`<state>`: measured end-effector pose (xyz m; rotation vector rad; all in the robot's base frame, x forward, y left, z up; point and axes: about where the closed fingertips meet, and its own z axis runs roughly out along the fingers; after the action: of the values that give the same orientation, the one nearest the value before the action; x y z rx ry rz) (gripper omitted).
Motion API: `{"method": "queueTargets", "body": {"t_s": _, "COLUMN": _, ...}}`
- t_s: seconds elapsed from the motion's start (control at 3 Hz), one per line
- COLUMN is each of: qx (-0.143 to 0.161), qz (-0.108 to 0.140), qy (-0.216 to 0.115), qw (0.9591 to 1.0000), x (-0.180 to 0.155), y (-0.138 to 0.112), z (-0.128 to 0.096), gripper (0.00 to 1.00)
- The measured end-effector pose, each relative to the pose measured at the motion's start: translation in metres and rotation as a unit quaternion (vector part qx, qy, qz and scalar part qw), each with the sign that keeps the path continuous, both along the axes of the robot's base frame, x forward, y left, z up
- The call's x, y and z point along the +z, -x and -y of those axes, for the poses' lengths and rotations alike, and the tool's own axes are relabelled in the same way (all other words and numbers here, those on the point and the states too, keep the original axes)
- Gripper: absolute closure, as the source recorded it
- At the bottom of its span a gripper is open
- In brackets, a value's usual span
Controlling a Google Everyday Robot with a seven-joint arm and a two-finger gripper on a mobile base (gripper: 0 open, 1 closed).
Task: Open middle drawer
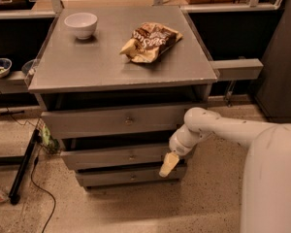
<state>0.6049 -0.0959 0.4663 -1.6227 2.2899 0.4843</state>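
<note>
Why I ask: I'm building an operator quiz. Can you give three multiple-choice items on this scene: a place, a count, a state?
1. Where is the gripper?
A) over the cabinet top
B) by the right end of the middle drawer
C) on the floor
2. How many drawer fronts are stacked?
A) two
B) five
C) three
3. How does the white bowl stand?
A) upright
B) upside down
C) on its side
1 B: it hangs low by that drawer's right end.
2 C: three grey fronts show.
3 A: its opening faces up.
</note>
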Motion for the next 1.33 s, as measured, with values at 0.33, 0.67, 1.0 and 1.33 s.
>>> {"method": "queueTargets", "body": {"t_s": 0.33, "qx": 0.003, "qz": 0.002, "qy": 0.004, "qw": 1.0, "x": -0.004, "y": -0.008, "z": -0.001, "gripper": 0.0}}
{"method": "queueTargets", "body": {"t_s": 0.67, "qx": -0.01, "qz": 0.017, "qy": 0.013, "qw": 0.9997, "x": -0.006, "y": -0.016, "z": 0.0, "gripper": 0.0}}
{"method": "queueTargets", "body": {"t_s": 1.0, "qx": -0.046, "qz": 0.043, "qy": 0.039, "qw": 0.9973, "x": -0.009, "y": -0.034, "z": 0.0, "gripper": 0.0}}
{"method": "queueTargets", "body": {"t_s": 1.33, "qx": -0.046, "qz": 0.042, "qy": 0.039, "qw": 0.9973, "x": -0.01, "y": -0.034, "z": 0.0, "gripper": 0.0}}
